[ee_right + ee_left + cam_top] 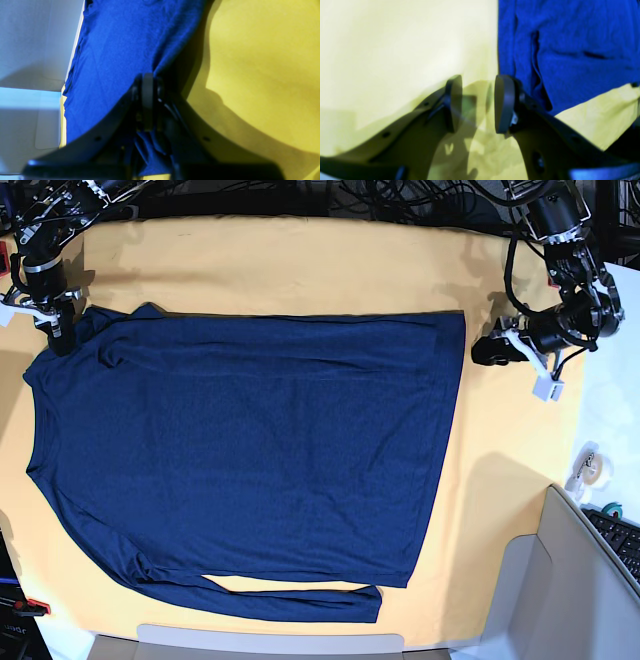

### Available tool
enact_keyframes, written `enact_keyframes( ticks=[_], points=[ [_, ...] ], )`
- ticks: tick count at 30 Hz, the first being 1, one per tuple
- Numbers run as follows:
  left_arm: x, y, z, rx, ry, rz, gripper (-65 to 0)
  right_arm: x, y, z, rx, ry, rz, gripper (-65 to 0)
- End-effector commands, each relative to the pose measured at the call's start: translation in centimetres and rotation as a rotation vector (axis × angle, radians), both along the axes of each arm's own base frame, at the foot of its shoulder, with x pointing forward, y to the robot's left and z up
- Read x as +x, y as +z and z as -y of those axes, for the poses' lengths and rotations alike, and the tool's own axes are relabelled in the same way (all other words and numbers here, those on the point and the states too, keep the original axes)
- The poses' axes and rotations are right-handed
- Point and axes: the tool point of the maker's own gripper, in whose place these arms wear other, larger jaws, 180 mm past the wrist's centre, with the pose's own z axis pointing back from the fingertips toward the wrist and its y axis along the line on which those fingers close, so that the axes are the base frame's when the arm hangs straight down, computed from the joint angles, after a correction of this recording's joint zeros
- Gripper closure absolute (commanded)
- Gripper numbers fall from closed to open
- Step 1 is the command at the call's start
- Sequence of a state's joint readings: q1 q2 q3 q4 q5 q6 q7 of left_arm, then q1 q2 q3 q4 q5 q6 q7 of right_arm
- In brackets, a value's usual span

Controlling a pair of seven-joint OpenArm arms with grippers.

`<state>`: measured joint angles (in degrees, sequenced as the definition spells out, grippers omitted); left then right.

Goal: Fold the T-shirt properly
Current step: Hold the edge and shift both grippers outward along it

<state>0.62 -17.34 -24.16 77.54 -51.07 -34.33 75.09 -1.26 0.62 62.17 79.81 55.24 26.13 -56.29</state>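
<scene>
Two arms reach in from the far corners of a table covered by a yellow-orange cloth (300,270). At the left of the base view, the right gripper (58,330) sits at the shirt's far corner, its jaws pressed together on a pinch of the fabric; the wrist view shows blue cloth bunched between and below them. The T-shirt (250,460), dark navy and long-sleeved, lies spread flat across the middle of the cloth, one sleeve folded along its near edge. At the right, the left gripper (487,350) sits just beside the shirt's other far corner, jaws apart and holding nothing. Its wrist view is blurred, and the arms' upper parts are cut off by the frame.
</scene>
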Motion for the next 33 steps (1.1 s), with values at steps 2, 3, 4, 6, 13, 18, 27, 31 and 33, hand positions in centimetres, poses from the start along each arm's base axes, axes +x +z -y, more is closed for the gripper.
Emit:
enact_keyframes(
  ticks=[2,3,4,6,13,18,27,31,33],
  points=[
    [-0.9,-1.0,1.2,0.017,-0.060,-0.063,-22.4,0.4,-0.2,-0.9,0.023,0.026,0.002,0.0],
    [-0.9,-1.2,2.0,0.005,-0.067,-0.065,-22.4,0.4,-0.2,-0.9,0.023,0.026,0.002,0.0],
    [-0.9,-1.3,2.4,-0.005,-0.068,-0.065,-22.4,0.3,-0.2,-0.9,0.023,0.026,0.000,0.0],
    [-0.9,-1.4,3.1,-0.014,-0.080,-0.066,-22.4,0.1,-0.3,-0.8,0.022,0.026,-0.007,0.0],
    [-0.1,-1.3,5.6,-0.044,-0.127,-0.056,-22.3,-0.1,-0.4,-0.8,0.022,0.026,-0.012,0.0],
    [-0.6,-1.5,7.1,-0.049,-0.177,-0.077,-22.3,-0.1,-0.4,-0.8,0.022,0.026,-0.012,0.0],
    [0.1,0.3,7.9,-0.021,-0.211,-0.015,-22.3,-0.1,-0.5,-0.8,0.022,0.026,-0.013,0.0],
    [-0.4,-0.1,7.8,-0.019,-0.211,-0.028,-22.1,-0.1,-0.5,-0.8,0.021,0.026,-0.014,0.0],
    [-0.6,-0.2,7.7,-0.018,-0.211,-0.034,-22.1,-0.1,-0.5,-0.8,0.021,0.026,-0.014,0.0]
  ],
)
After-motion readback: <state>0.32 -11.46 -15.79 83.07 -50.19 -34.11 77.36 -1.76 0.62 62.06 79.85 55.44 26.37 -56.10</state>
